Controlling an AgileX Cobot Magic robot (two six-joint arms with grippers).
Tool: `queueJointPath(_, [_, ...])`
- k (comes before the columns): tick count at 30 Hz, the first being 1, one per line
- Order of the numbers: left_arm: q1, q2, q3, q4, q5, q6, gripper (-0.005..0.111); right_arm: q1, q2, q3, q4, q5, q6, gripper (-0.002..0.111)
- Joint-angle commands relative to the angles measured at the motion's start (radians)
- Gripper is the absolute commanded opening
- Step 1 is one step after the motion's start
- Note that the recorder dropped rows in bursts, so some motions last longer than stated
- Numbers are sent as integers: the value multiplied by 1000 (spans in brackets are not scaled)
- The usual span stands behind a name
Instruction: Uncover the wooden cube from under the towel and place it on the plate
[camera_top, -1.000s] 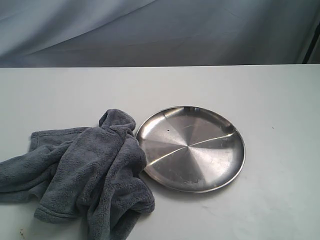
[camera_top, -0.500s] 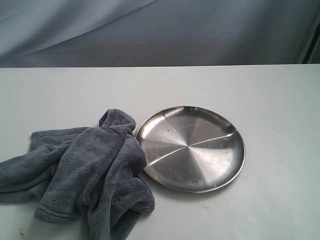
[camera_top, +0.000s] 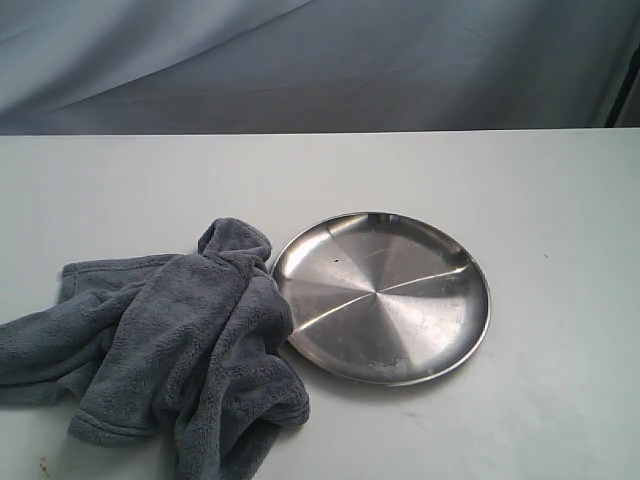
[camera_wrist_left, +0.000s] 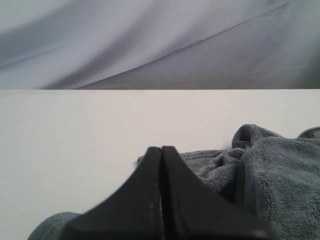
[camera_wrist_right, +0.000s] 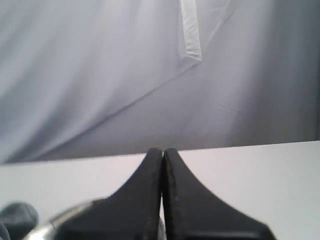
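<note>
Lighting: soft, even, moderately dim.
Streaky glare on the plate (camera_top: 380, 297); faint shadow under its near rim; right wrist view soft, foreground defocused.

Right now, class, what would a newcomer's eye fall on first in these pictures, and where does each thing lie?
The shiny plate stands out first, empty, near the middle of the white table. A crumpled grey towel is heaped to its left, one fold against the plate's rim. In each wrist view a black gripper fills the foreground, shut: the left gripper over the towel, the right gripper near the plate.
</note>
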Motion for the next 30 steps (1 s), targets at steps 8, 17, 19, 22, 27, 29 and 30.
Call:
queueJointPath(8, [3,-4,5,-5,-12,-6,0,3,-4,-164,230,90,46,0])
queueJointPath(17, [3,-4,5,-5,-12,-3,0,3,119,-434,64,440,46,0])
queueJointPath(19, [3,-4,5,-5,-12,-3,0,3,190,-497,-12,532,46,0])
queueJointPath(22, [3,-4,5,-5,-12,-3,0,3,320,-605,-122,688,19,0])
queueJointPath(27, [3,-4,5,-5,-12,-5,0,3,509,-733,-197,876,-97,0])
queueJointPath(29, [3,-4,5,-5,-12,-5,0,3,574,-763,-189,886,-104,0])
queueJointPath(30, [3,-4,5,-5,-12,-5,0,3,605,-774,-189,886,-104,0])
